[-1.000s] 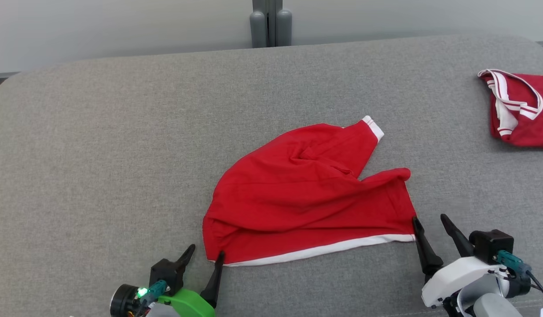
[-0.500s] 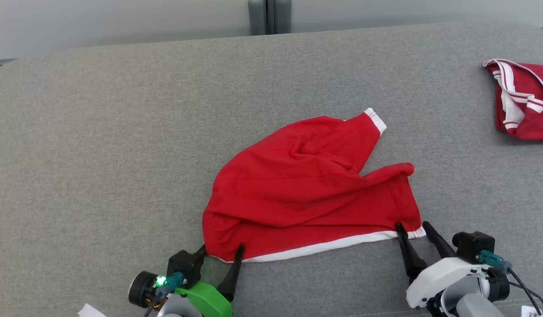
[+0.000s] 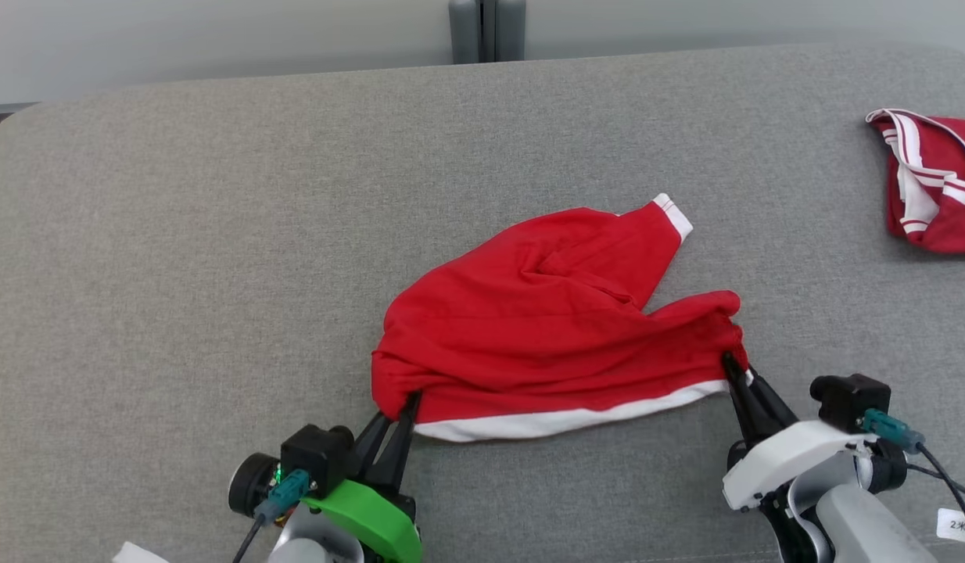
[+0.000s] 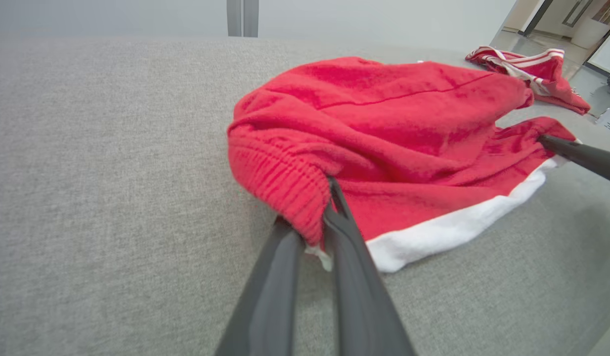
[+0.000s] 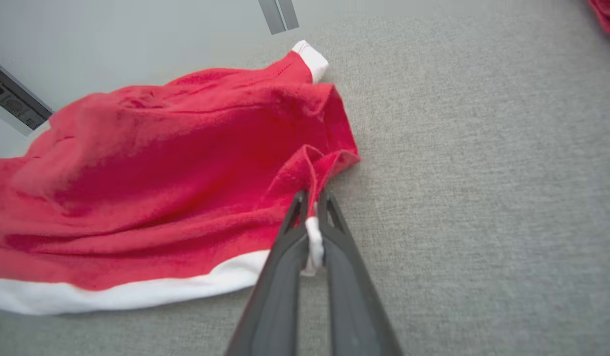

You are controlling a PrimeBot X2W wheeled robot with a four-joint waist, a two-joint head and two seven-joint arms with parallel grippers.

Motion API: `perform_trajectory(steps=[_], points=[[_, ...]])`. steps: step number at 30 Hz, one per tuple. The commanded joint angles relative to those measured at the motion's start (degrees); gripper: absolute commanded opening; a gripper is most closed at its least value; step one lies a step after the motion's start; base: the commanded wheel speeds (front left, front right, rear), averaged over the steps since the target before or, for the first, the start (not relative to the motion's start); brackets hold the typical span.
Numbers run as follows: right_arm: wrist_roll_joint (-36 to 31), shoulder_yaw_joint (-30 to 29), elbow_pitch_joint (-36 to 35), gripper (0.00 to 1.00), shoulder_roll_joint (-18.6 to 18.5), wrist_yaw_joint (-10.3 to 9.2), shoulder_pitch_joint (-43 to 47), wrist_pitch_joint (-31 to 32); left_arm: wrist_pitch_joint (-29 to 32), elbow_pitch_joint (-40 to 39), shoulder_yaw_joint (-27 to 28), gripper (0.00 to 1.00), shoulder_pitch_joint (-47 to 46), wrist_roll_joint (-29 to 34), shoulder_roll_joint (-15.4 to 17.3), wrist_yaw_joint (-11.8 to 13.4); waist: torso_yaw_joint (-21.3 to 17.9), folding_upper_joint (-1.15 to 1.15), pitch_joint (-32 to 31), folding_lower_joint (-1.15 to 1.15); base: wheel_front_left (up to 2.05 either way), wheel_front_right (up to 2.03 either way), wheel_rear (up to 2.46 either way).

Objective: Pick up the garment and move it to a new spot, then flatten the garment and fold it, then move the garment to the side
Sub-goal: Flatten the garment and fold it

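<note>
A red garment (image 3: 553,328) with a white hem band lies crumpled at the middle of the grey table (image 3: 177,234); it also shows in the left wrist view (image 4: 384,128) and the right wrist view (image 5: 152,173). My left gripper (image 3: 400,405) is shut on the garment's near left corner; in its wrist view the closed fingers (image 4: 315,222) pinch bunched red cloth. My right gripper (image 3: 734,367) is shut on the near right corner, with red and white cloth caught between its fingers (image 5: 310,205). The pinched left corner is gathered up off the table.
A second red garment with white stripes (image 3: 932,180) lies at the table's far right edge, seen too in the left wrist view (image 4: 532,69). A grey post (image 3: 486,30) stands behind the table. Bare grey cloth surface spreads to the left and front.
Both grippers have moved forward onto the hem corners and shut on them. The hem has bunched at both ends and pulled up at the left one. The camera has shifted a little.
</note>
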Motion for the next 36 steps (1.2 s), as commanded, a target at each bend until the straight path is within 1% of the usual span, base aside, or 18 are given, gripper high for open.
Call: perform_trajectory(steps=[1, 4, 6, 8, 9, 12, 17, 19, 23, 29, 33, 36], points=[[0.98, -0.18, -1.52, 0.0, -0.51, -0.09, -1.5, 0.02, -0.16, -1.49, -0.02, 0.0, -1.4, -0.53, 0.7, -0.13, -0.15, 0.0, 0.09, 0.0, 0.0, 0.0, 0.0], [0.98, 0.52, -4.14, 0.0, -2.13, -0.09, -3.92, 0.01, -0.16, -3.9, -0.75, 0.0, -4.31, -2.05, 1.85, -0.13, -0.59, 0.0, 0.53, 0.0, 0.0, 0.0, 0.0], [1.69, 1.1, -5.3, 0.0, -3.2, -0.09, -6.78, 0.01, 0.13, -4.95, -1.6, 0.0, -7.52, -3.72, 2.59, -0.13, -0.82, 0.0, 1.34, 0.0, 0.0, 0.0, 0.0], [2.22, 2.1, -5.74, 0.0, -4.6, -0.09, -10.86, 0.11, 1.27, -5.43, -3.03, 0.0, -12.17, -4.61, 4.06, -0.13, -1.04, 0.0, 2.5, 0.0, 0.0, 0.0, 0.0], [2.39, 2.64, -5.78, 0.0, -5.67, -0.09, -13.7, 0.23, 2.05, -5.39, -3.61, 0.0, -15.1, -5.82, 4.42, -0.13, -1.02, 0.0, 3.31, 0.0, 0.0, 0.0, 0.0], [4.56, 3.37, -4.93, 0.0, -6.78, -0.09, -21.9, 1.75, 4.25, -4.18, -4.9, 0.0, -24.2, -7.87, 6.37, -0.13, -1.2, 0.0, 6.01, 0.0, 0.0, 0.0, 0.0], [6.73, 4.9, -2.07, 0.0, -8.92, -0.09, -39.79, 4.68, 7.9, -0.18, -7.13, 0.0, -42.68, -11.5, 7.81, -0.13, -1.55, 0.0, 12.17, 0.0, 0.0, 0.0, 0.0], [7.92, 5.52, -0.31, 0.0, -8.93, -0.09, -46.57, 5.82, 8.58, 1.85, -7.22, 0.0, -50.22, -12.71, 8.13, -0.13, -1.68, 0.0, 14.42, 0.0, 0.0, 0.0, 0.0], [10.44, 5.38, 4.08, 0.0, -8.57, -0.09, -59.66, 7.67, 8.76, 7.17, -6.72, 0.0, -62.85, -16.03, 6.89, -0.13, -1.73, 0.0, 17.71, 0.0, 0.0, 0.0, 0.0], [13.36, 5.12, 11.16, 0.0, -7.17, -0.08, -74.4, 8.72, 6.95, 13.4, -8.88, 0.0, -77.23, -18.51, 6.42, -0.13, -1.68, 0.0, 19.97, 0.0, 0.0, 0.0, 0.0], [14.68, 7.0, 13.64, 0.0, -6.61, -0.08, -78.25, 7.34, 4.39, 16.15, -9.59, 0.0, -81.71, -20.87, 5.95, -0.13, -1.39, 0.0, 20.55, 0.0, 0.0, 0.0, 0.0], [16.68, 8.66, 14.09, 0.0, -6.69, -0.08, -77.84, 6.25, 2.69, 17.17, -10.84, 0.0, -81.62, -22.35, 5.77, -0.13, -1.27, 0.0, 20.92, 0.0, 0.0, 0.0, 0.0]])
